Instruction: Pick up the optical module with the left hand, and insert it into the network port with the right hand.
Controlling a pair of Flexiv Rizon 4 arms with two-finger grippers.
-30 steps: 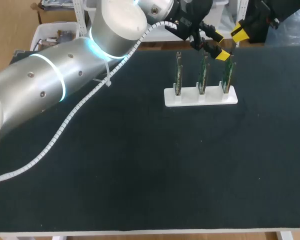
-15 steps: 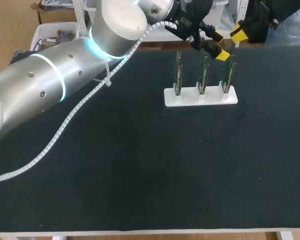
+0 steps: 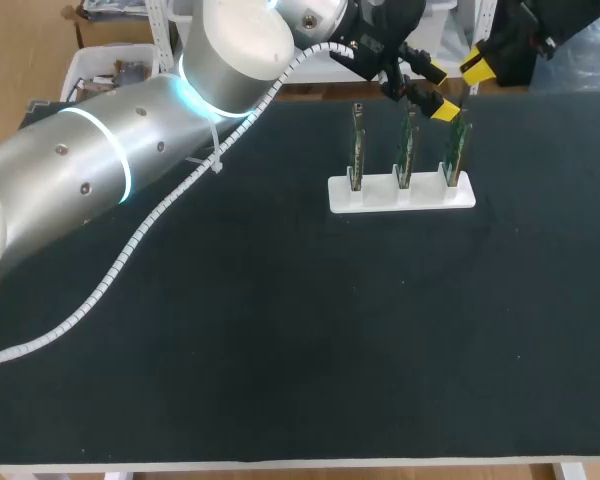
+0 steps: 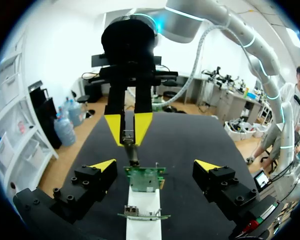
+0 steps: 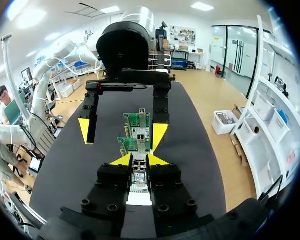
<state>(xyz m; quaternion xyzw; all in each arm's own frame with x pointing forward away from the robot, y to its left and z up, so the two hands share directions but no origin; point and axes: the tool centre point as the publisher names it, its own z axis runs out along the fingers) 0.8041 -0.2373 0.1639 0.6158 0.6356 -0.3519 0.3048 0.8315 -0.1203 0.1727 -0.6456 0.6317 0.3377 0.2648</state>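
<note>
**Black mat, three boards, module in our right claw**

Black matting covers the table [image 3: 280,330]. Toward its far edge a white holder [image 3: 401,193] keeps three green circuit boards [image 3: 405,150] upright in a row.

Our left arm comes in from the left and lies across the table as far as that row. Its gripper [image 4: 155,166] stands wide open, with one yellow-tipped finger on either side of the line of boards. We see it holding nothing.

Our right gripper [image 5: 139,160] faces it from the far edge of the table, at the right-hand end of the row. Its two fingers are closed on the optical module [image 4: 132,151], a small metallic piece pinched between the yellow tips.

From the left wrist we see the module's free end pointing down at the top edge of the end board, very near it. We cannot tell whether the two touch.
</note>
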